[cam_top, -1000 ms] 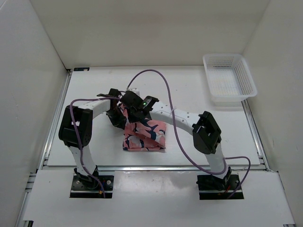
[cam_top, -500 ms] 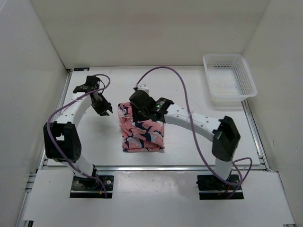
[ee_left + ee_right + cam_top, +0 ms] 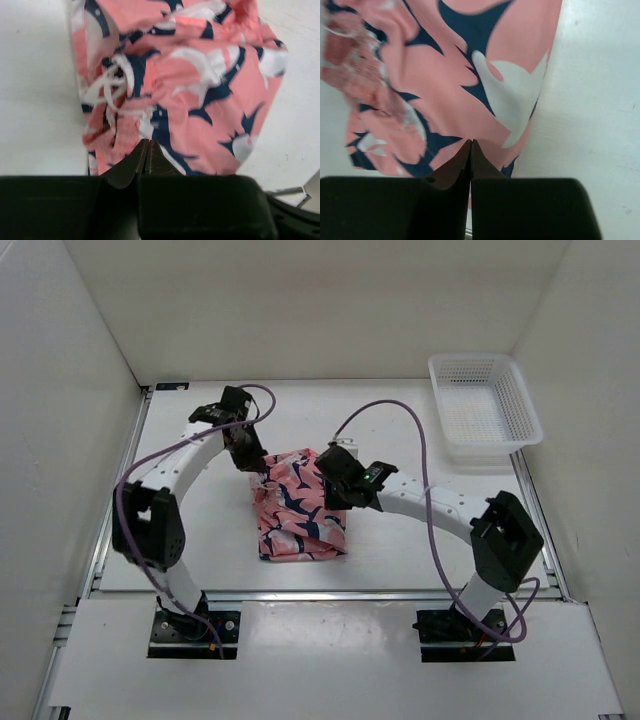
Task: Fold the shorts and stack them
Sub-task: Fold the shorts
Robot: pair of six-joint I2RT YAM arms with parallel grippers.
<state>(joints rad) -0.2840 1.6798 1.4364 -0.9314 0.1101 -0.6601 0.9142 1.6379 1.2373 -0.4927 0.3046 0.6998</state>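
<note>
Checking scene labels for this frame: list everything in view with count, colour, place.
shorts: one pile, number of pairs unclear, salmon-pink with navy and white print, table centre
basket: 1, white mesh, far right corner of the table
table: 1, white, under everything
walls: white, on three sides
cables: 2, purple, one looping along each arm
left gripper: 1, black, shut, at the pile's far left corner
right gripper: 1, black, shut, at the pile's far right side

Bright, even light with faint shadows; the shorts (image 3: 190,90) blur softly in both wrist views.
</note>
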